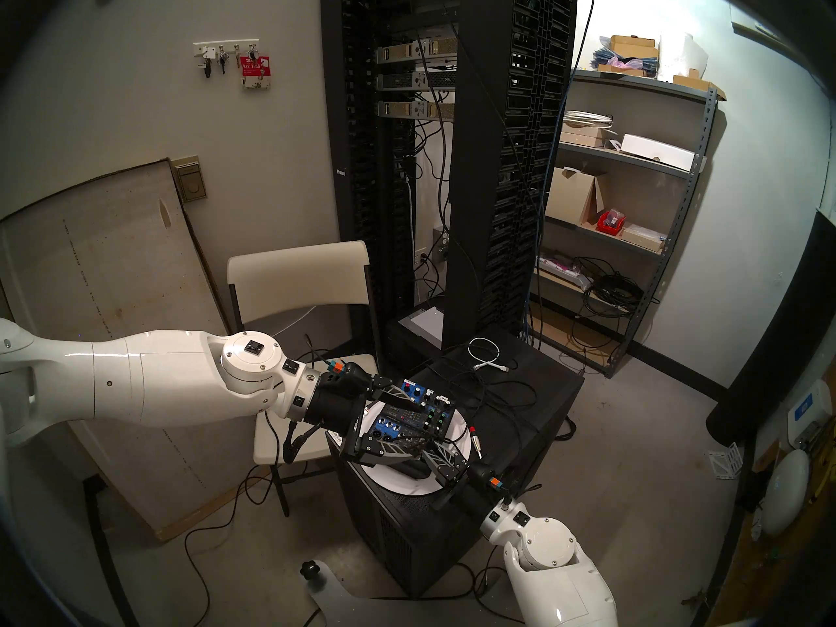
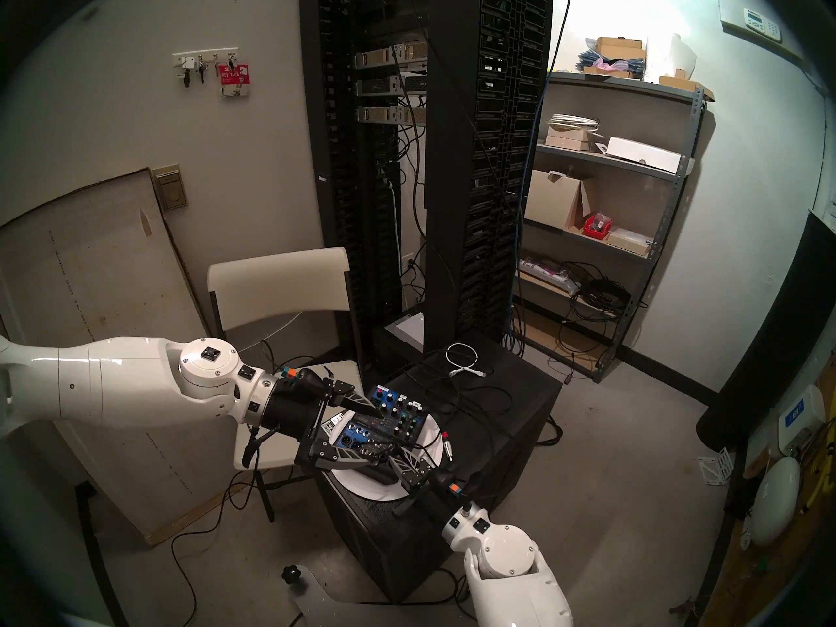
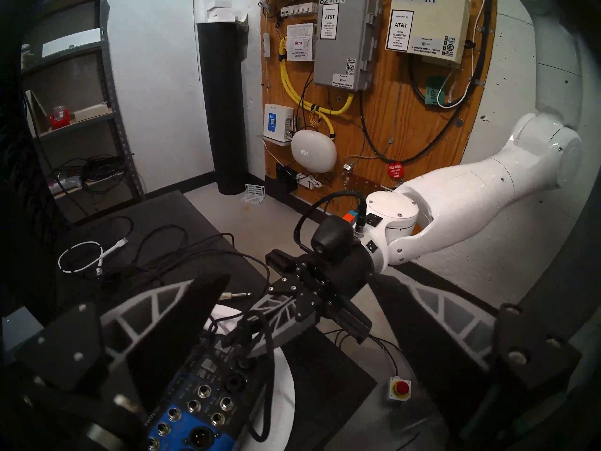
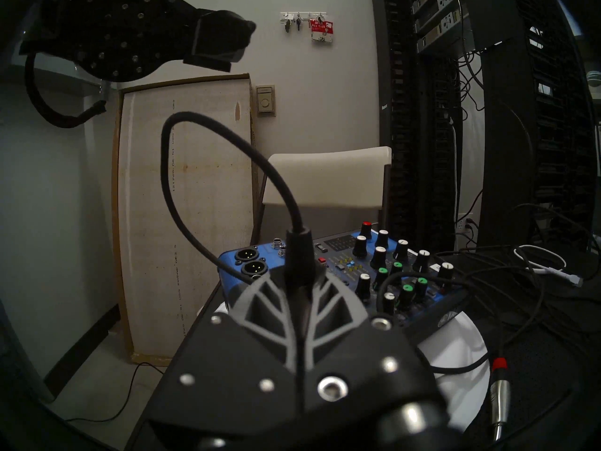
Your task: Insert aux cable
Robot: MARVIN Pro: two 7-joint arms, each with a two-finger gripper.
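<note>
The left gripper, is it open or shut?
Open: the left gripper has its fingers spread wide apart above the mixer, holding nothing.

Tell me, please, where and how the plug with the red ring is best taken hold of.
I would grip the plug across its silver barrel, just behind the red ring, coming down from above: it lies flat on the black cabinet, barrel bare, close beside the plate.

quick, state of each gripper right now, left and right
left gripper: open, holding nothing, above the mixer.
right gripper: closed on the black plug of the aux cable.
</note>
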